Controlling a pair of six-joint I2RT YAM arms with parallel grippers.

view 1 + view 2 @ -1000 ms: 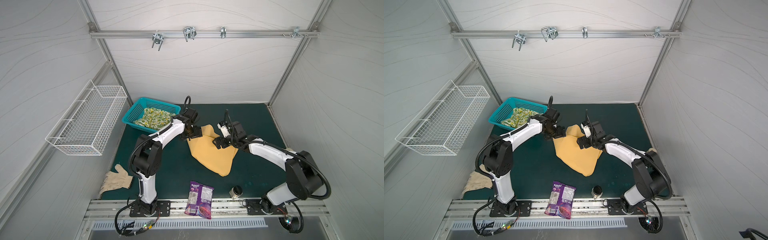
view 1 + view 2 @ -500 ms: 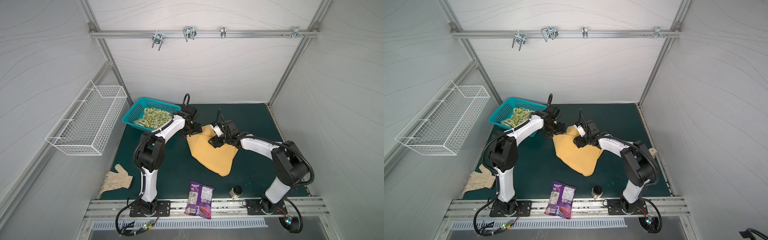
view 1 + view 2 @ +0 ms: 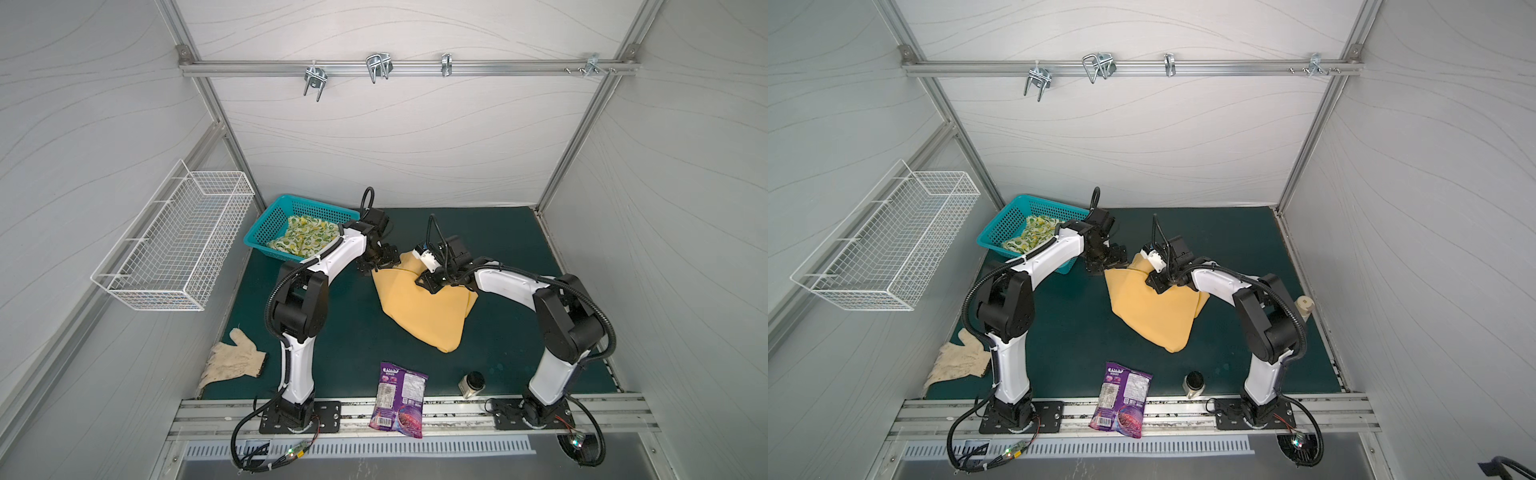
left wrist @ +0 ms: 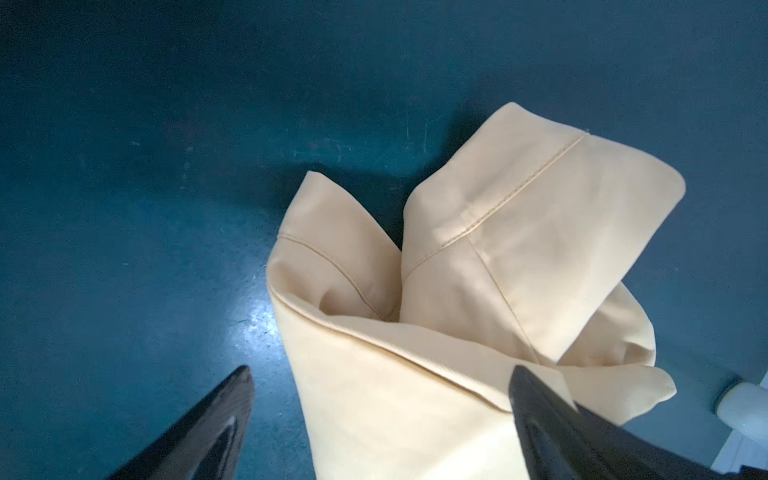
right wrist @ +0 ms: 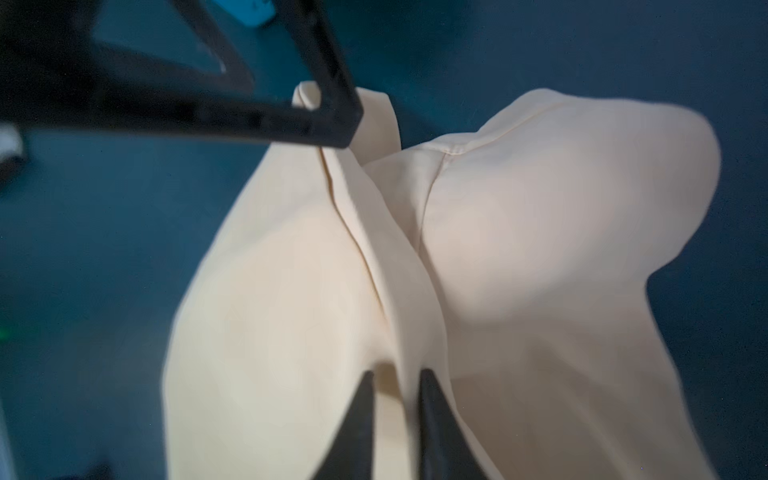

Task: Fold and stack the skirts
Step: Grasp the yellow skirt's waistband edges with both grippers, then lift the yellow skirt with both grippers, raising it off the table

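Right pincer (image 5: 395, 376) pinched shut on a raised fold of the plain mustard-yellow cloth skirt (image 3: 419, 311); left pincer (image 4: 380, 370) spread wide astride its edge, gripping nothing.

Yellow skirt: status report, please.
Left end effector open around yellow skirt edge. Right end effector shut on a fold. Lemon skirt in basket. Snack bag apart.

No text is legible (print on the purple snack bag (image 3: 399, 400) too small).
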